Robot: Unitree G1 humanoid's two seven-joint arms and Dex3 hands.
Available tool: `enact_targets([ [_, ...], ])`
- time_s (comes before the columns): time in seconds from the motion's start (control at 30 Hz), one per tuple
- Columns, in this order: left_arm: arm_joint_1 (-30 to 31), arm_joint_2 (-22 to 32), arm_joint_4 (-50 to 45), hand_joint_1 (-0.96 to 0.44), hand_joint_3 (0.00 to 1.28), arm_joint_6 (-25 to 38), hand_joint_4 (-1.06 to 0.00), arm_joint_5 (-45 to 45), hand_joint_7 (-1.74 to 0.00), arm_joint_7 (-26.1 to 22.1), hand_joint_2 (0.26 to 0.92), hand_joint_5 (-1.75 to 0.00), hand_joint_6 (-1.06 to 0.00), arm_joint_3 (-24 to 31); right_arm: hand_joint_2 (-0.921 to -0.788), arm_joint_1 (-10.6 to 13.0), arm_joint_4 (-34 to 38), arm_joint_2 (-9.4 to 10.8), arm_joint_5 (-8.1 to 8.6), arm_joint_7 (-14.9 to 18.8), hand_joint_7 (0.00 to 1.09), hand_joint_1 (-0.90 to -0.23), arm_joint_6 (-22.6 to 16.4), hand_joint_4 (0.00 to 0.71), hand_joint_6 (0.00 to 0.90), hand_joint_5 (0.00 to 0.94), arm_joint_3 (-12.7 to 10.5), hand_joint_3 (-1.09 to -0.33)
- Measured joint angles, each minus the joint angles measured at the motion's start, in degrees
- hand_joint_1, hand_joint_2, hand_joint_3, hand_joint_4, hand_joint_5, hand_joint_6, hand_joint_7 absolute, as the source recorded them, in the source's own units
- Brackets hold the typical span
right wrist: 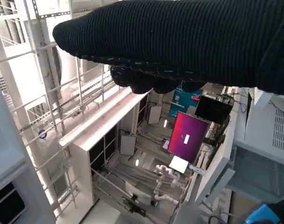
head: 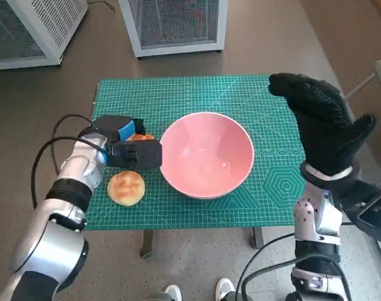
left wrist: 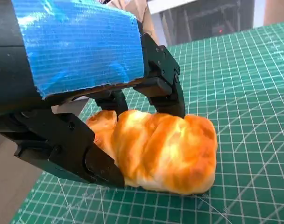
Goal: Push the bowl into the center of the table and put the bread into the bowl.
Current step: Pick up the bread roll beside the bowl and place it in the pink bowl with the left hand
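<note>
Because the bread (left wrist: 156, 151) is a soft, light, glazed loaf with pulled ridges, it should dent under a hard squeeze, so a gentle hold across its middle looks wisest. The left wrist view shows the left hand (left wrist: 81, 93) doing about that: its black fingers (left wrist: 167, 88) reach over the far side of the loaf while a lower black part presses the near side, so it appears to grip the bread, which rests on the green cutting mat (left wrist: 244, 84). In the head view the bread (head: 139, 136) shows only as an orange sliver beside the left hand (head: 125, 144), near the table's left edge.

The pink bowl (head: 207, 162) sits close to the center of the table, just beside the left hand. It looks rigid and smooth, likely to slide easily on the mat.

A round bun (head: 126, 187) lies near the front left corner, apart from the bowl and out of the way. The bowl's raised rim is what the loaf must clear.

The gloved right hand (head: 325, 125) hovers above the right edge, holding nothing, fingers extended.
</note>
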Motion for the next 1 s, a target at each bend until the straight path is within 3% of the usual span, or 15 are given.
enact_targets([
  [0.4, 0.1, 4.7, -8.2, 0.0, 0.07, -0.9, -0.66, -4.1, -1.17, 0.1, 0.92, -1.17, -0.65, 6.7, -0.921, 0.1, 0.2, 0.0, 0.15, 0.3, 0.53, -0.542, -0.5, 0.416, 0.189, 0.003, 0.3, -0.493],
  [1.0, 10.2, 6.9, -48.5, 0.0, 0.03, 3.6, -0.75, -7.3, -1.18, -1.5, 0.918, -1.06, -0.65, 17.0, -0.921, 0.0, 0.4, 0.0, 1.17, 0.5, 0.54, -0.543, -0.8, 0.417, 0.183, 0.003, 0.8, -0.498],
])
